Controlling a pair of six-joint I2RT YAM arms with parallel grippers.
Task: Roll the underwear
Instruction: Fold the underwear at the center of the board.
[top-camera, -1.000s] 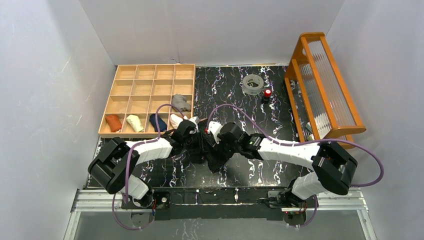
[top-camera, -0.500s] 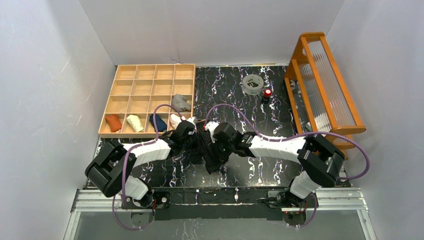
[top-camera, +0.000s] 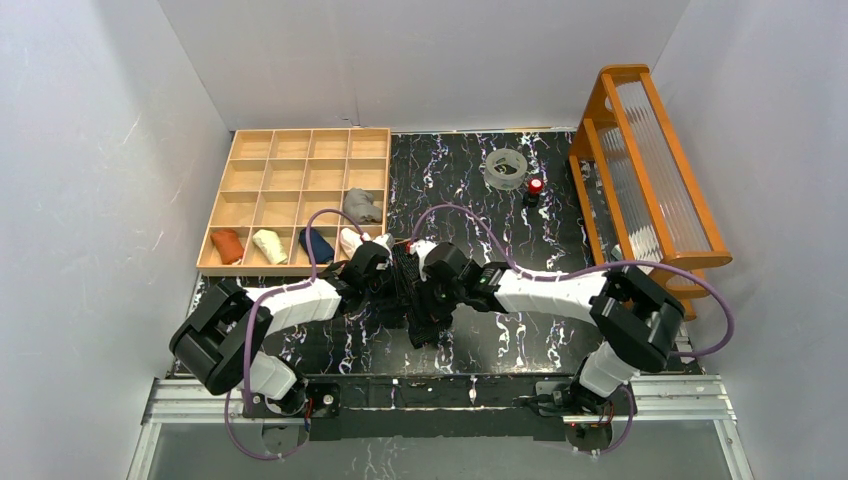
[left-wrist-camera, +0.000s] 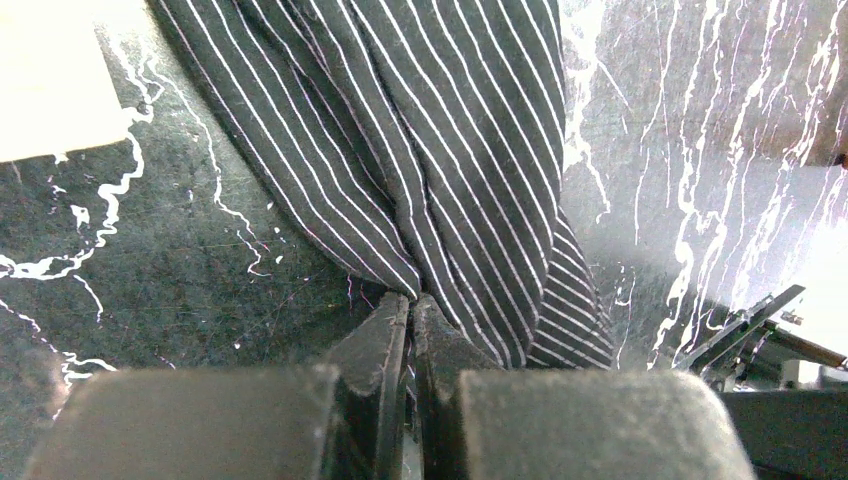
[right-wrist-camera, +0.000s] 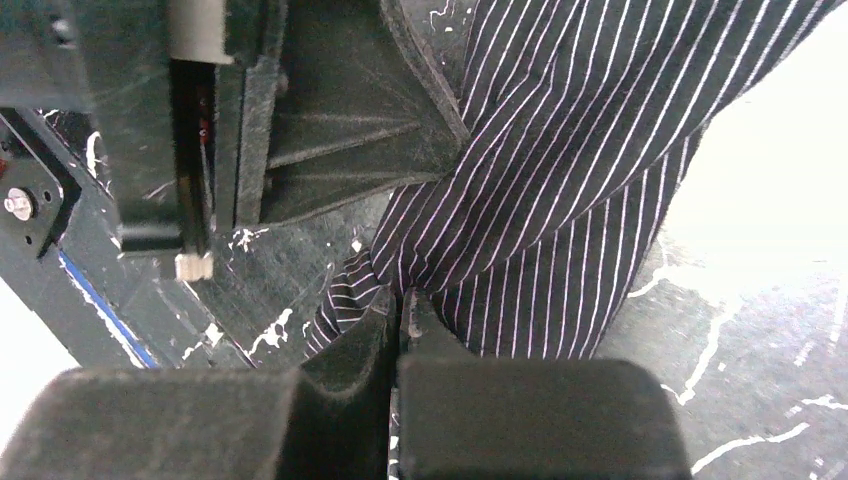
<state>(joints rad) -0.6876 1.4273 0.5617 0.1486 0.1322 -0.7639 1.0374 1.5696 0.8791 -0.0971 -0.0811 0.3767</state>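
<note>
Hard against the left wall sits a wooden tray (top-camera: 262, 178) of square compartments, its near edge just beyond the left arm's elbow. The tray's nearest row holds four small rolls, rust (top-camera: 227, 245), cream (top-camera: 268, 245), navy (top-camera: 316, 245) and pale (top-camera: 350, 240). The grey underwear (top-camera: 361, 206) lies bunched in the right-hand compartment one row back.

The two arms meet mid-surface (top-camera: 455, 175), just off the tray's near right corner, and there is little room between them. The left claw (left-wrist-camera: 411, 312) is pressed together on an edge of the striped underwear (left-wrist-camera: 440, 150). Just beside it, the right claw (right-wrist-camera: 403, 305) is likewise clamped on a fold of the same cloth.

The striped underwear lies on the surface between the two claws, gathered into a narrow strip. Its long axis runs from the far side toward the arm bases, with the near end slanting a little to the right. The pale stripes run along that length.

Bare marble shows beyond the claws, up to a tape ring (top-camera: 506, 168) and a small red-topped object (top-camera: 535, 186) near the back. A strip of bare marble also lies between the cloth and the near edge.

To the right, the surface is open under the right forearm as far as an orange rack (top-camera: 650, 170) with ribbed clear panels. The rack stands along the right edge, close to the wall.
</note>
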